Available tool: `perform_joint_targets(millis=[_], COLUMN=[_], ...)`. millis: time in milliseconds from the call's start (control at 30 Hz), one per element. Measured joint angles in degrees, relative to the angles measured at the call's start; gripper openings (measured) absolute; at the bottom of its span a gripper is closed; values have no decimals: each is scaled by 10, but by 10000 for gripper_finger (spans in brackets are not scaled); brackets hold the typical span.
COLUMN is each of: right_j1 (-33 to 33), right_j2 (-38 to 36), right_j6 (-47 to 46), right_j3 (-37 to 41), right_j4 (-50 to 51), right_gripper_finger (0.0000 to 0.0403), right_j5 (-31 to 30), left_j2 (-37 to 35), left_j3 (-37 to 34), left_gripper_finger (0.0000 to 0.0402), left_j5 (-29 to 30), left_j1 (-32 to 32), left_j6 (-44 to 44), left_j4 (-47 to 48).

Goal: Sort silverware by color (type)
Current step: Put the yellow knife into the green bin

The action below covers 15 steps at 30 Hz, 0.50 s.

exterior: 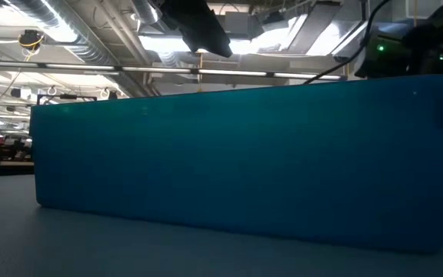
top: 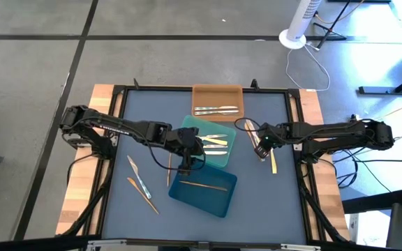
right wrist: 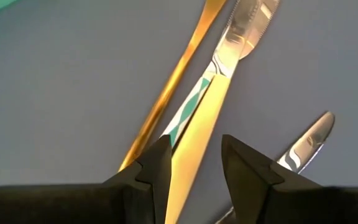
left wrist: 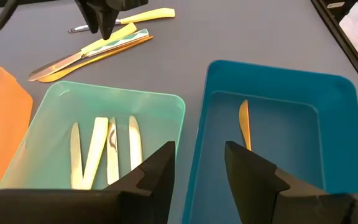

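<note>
Blue tray (exterior: 237,169) fills the low view from edge to edge, nearest of everything; in the overhead frame it lies at lower centre on the grey table (top: 285,202), with the green tray (top: 218,155) just above it and the orange tray (top: 217,94) at upper centre. Left claw (top: 185,167) hangs over the seam between the green and blue trays, fingers parted and holding nothing. Right claw (top: 260,148), at centre right, hangs low over a loose cluster of cutlery, its fingers part-way open and empty; a yellow knife (right wrist: 194,146) runs up between them, with an orange piece (right wrist: 173,87) and a silver knife (right wrist: 306,146) just beside it. Because these lie so close together, closing here could, I judge, catch two colours at once or knock the neighbours aside. Sorted pieces already lie in all three trays, including one orange knife (left wrist: 245,124) in the blue tray. More loose pieces (top: 142,185) wait at lower left.
</note>
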<state>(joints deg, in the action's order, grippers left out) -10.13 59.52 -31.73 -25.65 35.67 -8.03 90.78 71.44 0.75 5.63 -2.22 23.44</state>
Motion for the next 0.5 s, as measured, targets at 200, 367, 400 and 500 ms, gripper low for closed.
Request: perform_joint_targets(millis=[200, 367, 400, 500], right_j1=[0, 0, 0, 0], right_j2=[24, 56, 63, 79], right_j6=[0, 0, 0, 0], right_j3=[1, -1, 0, 0], right_j4=[-1, -7, -5, -11], right_gripper_finger=[128, 128, 128, 128], right_j5=[-4, -14, -16, -17], left_j2=[0, 0, 0, 0], left_j3=[0, 0, 0, 0], left_gripper_finger=[134, 134, 134, 134], left_j5=[0, 0, 0, 0], left_j1=[0, 0, 0, 0], left_j6=[0, 0, 0, 0], left_j4=[0, 0, 0, 0])
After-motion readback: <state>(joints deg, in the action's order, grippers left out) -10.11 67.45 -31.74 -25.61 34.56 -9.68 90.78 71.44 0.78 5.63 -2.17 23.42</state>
